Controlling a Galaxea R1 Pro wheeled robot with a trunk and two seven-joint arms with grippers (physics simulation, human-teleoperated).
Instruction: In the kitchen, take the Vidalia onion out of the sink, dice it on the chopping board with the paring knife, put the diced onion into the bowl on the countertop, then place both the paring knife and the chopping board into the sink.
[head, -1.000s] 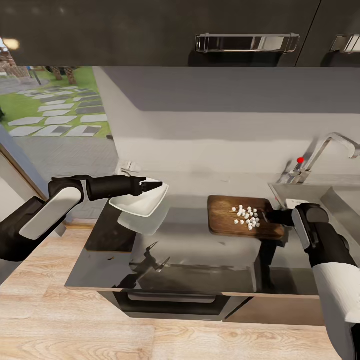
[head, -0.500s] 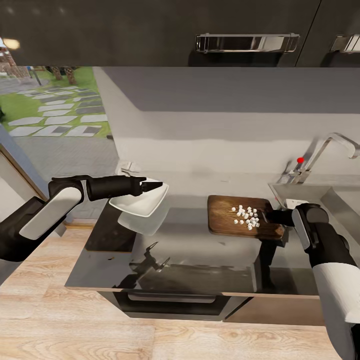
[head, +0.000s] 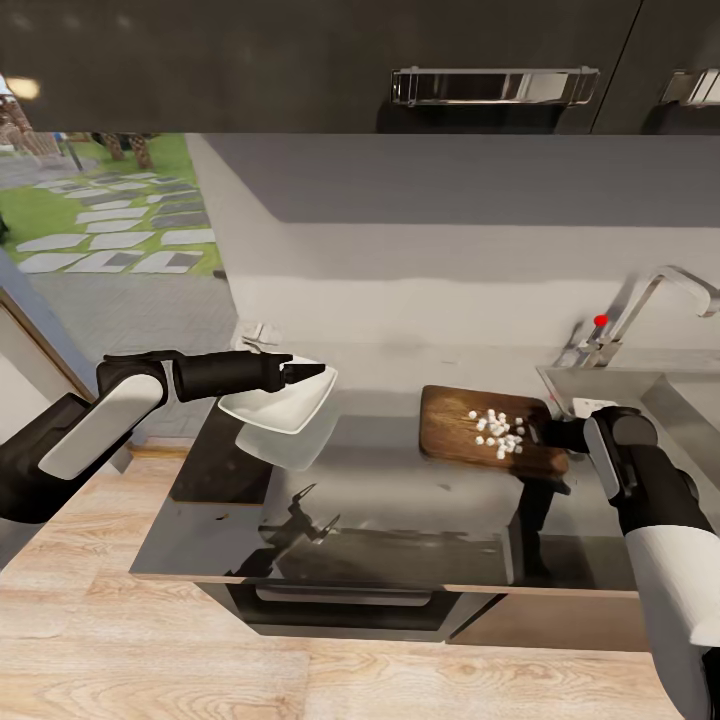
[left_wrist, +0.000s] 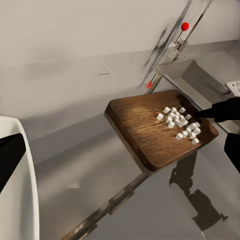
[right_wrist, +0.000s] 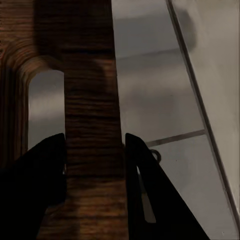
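Onion already diced, cubes (head: 498, 433) piled on the chopping board (head: 470, 437) pinched by right gripper (head: 540, 434) at 3 o'clock, bowl (head: 283, 402) resting on countertop below open left gripper (head: 312, 372) (9 o'clock); transfer and sink drop-off pending.

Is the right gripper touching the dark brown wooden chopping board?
Touching. In the right wrist view, the right gripper's two black fingers press both sides of the chopping board's handle bar.

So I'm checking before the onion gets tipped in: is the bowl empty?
Empty. The bowl, standing on the countertop below the left gripper, shows bare white inside; the diced onion sits on the chopping board.
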